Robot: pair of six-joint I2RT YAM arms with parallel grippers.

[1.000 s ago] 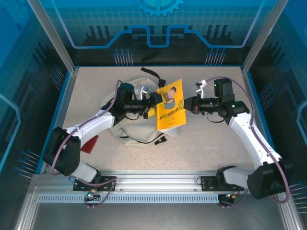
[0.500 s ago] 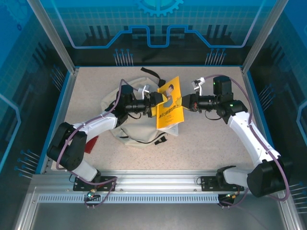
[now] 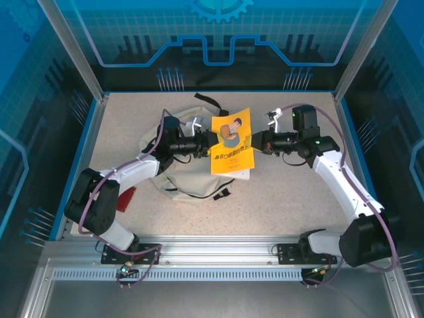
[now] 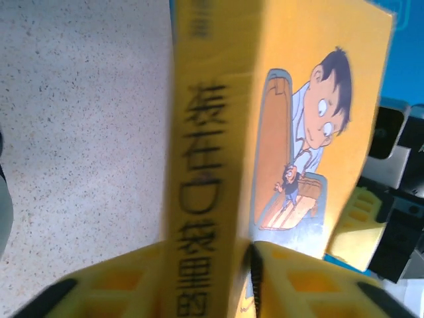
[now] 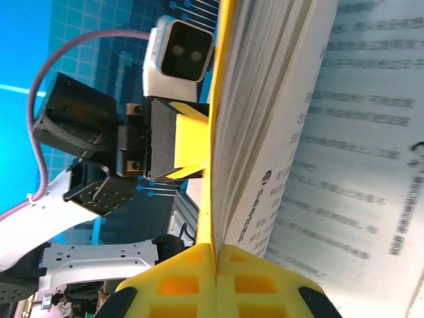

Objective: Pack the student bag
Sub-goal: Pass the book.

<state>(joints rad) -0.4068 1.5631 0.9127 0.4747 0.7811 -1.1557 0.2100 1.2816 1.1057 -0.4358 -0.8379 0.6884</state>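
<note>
A yellow book [image 3: 232, 142] with a cartoon boy on its cover hangs above the table between my two grippers. My left gripper [image 3: 211, 140] is shut on its left edge; in the left wrist view the yellow fingers [image 4: 106, 281] press both sides of the spine [image 4: 205, 165]. My right gripper [image 3: 256, 142] is shut on the right edge, where it pinches the thin yellow cover [image 5: 215, 199] while the pages [image 5: 318, 132] fan loose beside it. The cream student bag [image 3: 189, 185] lies crumpled on the table beneath my left arm, left of and below the book.
A red flat item [image 3: 124, 199] lies at the bag's left, by the left arm's base. A black strap [image 3: 209, 101] of the bag trails toward the back wall. Speckled tabletop [image 3: 291, 192] stretches to the right and front, bounded by blue walls.
My left gripper has moved in and shut on the book's spine. The book has turned to face more upward and shifted slightly left; the right gripper kept its hold.
</note>
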